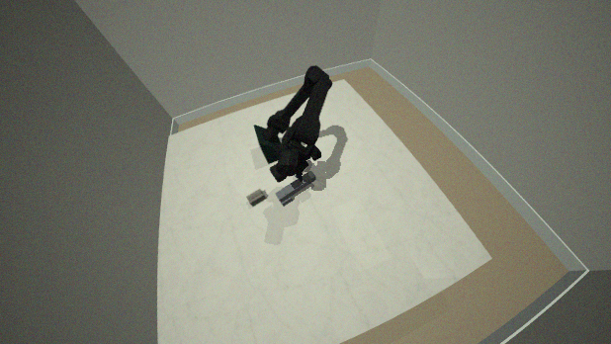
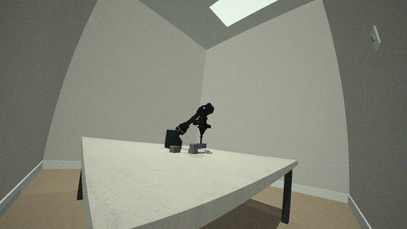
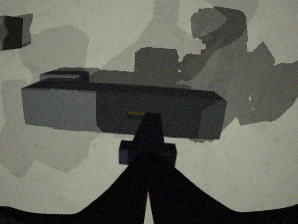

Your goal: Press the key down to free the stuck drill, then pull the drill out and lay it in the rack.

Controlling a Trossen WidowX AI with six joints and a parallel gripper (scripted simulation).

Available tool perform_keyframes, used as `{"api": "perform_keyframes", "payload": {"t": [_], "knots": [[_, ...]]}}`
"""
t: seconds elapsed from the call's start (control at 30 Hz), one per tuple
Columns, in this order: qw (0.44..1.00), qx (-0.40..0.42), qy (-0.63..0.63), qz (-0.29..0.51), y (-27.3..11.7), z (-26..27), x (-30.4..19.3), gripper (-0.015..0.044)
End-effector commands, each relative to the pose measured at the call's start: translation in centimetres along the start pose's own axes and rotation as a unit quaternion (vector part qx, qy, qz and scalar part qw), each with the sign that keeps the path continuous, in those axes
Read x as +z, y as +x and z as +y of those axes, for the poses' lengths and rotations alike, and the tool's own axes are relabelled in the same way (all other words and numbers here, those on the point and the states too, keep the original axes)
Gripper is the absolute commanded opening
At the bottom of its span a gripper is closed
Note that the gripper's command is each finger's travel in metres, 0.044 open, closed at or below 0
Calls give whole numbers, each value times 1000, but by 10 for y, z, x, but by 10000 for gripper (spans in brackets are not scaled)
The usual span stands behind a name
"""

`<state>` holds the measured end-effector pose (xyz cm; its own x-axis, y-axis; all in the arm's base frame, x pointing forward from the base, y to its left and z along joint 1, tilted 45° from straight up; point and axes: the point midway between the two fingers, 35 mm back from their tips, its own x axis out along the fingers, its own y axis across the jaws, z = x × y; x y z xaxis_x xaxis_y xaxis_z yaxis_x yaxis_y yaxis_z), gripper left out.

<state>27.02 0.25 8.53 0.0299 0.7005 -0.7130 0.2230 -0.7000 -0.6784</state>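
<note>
Right, I'm looking first at the bench [image 2: 184, 184], the biggest thing in view, with the arm [image 1: 302, 119] reaching out from its base near the far edge. Well in from every edge, on the far half, the grey block [image 1: 295, 188] holding the stuck drill is lying with its long axis slanting across the surface; in the wrist view it is running broadside across my line of approach. The small rack [image 1: 256, 197] is sitting just beside one end of the block, apart from it. I'm holding the gripper [image 3: 148, 137] pointing straight down over the block, fingers pressed together and pinching nothing. The closed tips are lining up with the head of a dark T-shaped piece standing up from the block, which I judge to be the key [image 3: 137, 113]; contact I cannot confirm. So the coming push is going straight down, across the block's length.
</note>
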Motion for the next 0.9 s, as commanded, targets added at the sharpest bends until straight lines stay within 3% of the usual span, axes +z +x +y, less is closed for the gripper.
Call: {"api": "perform_keyframes", "payload": {"t": [0.0, 0.87], "knots": [[1000, -3, 1, 0, 4, 0, 0, 0], [1000, -3, 1, 0, 12, -1, 4, 0]]}}
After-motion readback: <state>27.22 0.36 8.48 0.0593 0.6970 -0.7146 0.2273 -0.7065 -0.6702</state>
